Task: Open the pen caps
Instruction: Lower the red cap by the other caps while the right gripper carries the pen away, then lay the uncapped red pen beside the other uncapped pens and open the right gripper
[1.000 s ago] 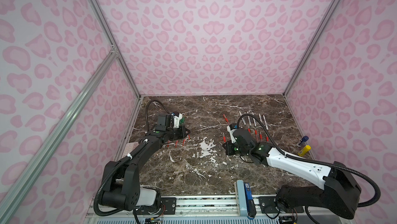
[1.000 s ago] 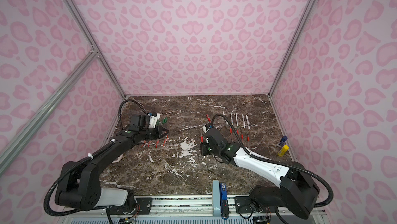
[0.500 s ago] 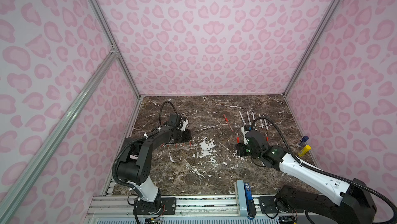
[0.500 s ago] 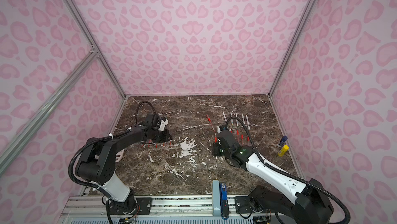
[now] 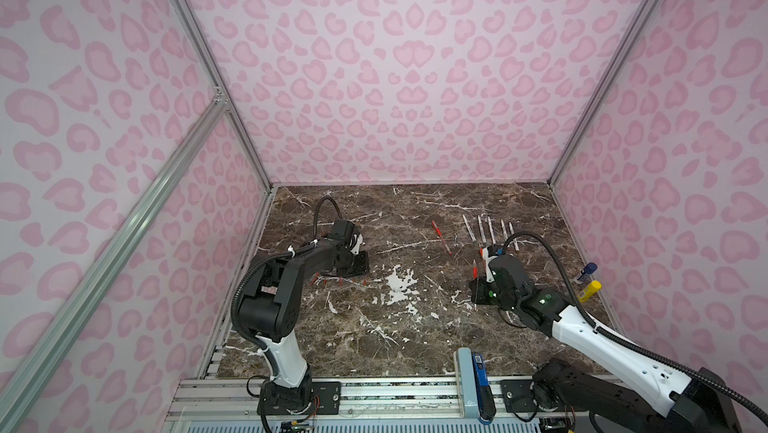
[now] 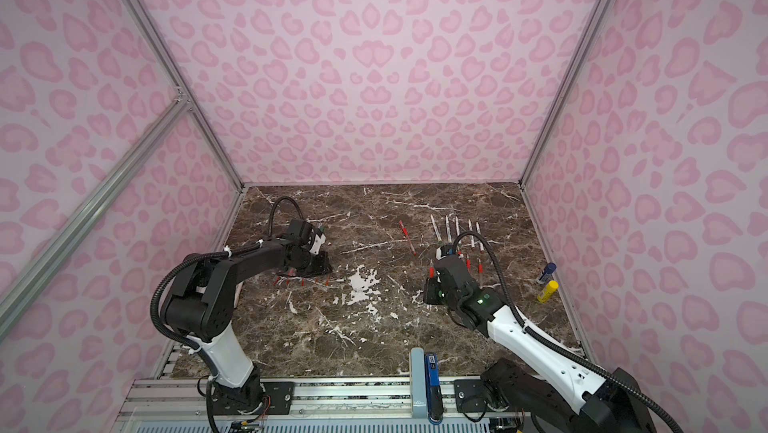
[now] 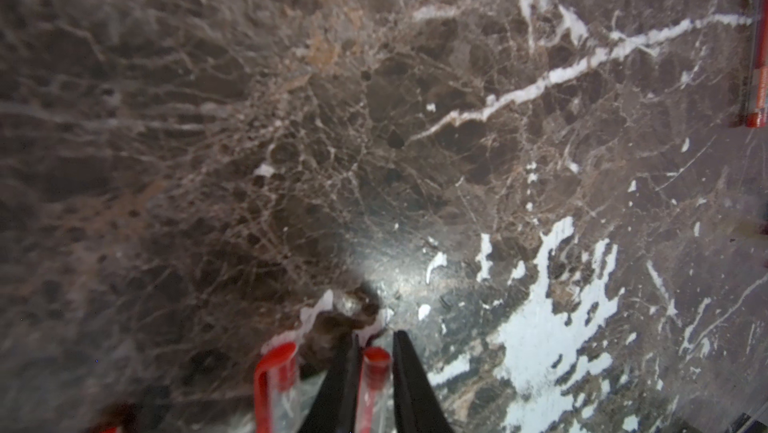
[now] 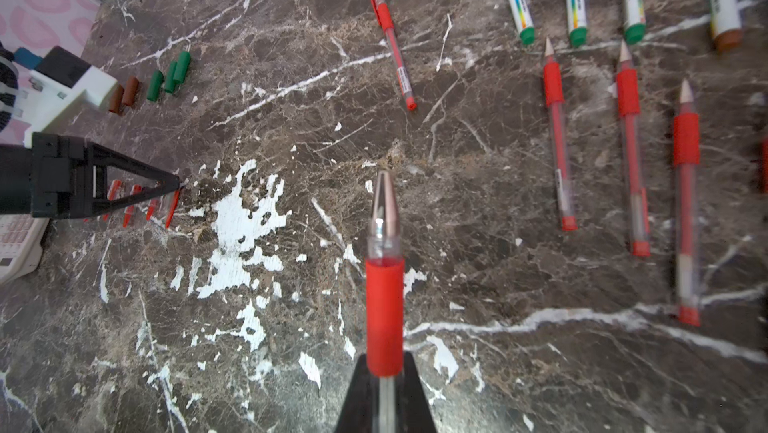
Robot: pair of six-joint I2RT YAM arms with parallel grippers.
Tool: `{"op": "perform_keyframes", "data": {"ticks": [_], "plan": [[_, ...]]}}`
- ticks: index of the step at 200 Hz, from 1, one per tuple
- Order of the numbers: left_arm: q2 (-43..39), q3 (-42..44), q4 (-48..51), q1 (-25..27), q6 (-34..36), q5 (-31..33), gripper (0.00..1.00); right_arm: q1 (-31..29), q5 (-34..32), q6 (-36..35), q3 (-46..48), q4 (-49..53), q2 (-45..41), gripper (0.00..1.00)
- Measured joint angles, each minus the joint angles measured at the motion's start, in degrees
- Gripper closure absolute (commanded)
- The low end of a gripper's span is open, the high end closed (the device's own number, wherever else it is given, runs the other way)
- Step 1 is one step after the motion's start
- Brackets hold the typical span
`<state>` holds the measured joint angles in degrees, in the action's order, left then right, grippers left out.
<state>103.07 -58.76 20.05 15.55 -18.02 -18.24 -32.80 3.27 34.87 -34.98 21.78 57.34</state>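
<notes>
Left gripper has dropped onto the red cap row, jaws barely parted around one red cap. Bare marble table between the arms. Right gripper has slid right, clamped on an uncapped red pen, beside the laid-out pens.

Both top views: bright, even, diffuse light; soft shadows on the bench. Left wrist view: blurred, glare just beyond the left gripper jaws. Right wrist view: edges softened.
</notes>
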Motion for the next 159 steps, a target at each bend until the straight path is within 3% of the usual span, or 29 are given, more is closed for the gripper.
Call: {"op": "perform_keyframes", "data": {"ticks": [57,97,159], "plan": [[-2.5,-0.7,2.1,0.2,-0.4,0.8,0.65,4.9,1.3,-2.6,-1.4,1.3,1.8,1.00],[-13.2,1.7,1.7,0.2,0.6,0.7,0.44,8.6,3.2,-5.6,-4.6,2.5,7.3,1.00],[-32.8,11.0,-2.1,-0.9,8.5,3.1,0.25,13.2,4.4,-12.0,-13.3,4.9,21.0,1.00]]}}
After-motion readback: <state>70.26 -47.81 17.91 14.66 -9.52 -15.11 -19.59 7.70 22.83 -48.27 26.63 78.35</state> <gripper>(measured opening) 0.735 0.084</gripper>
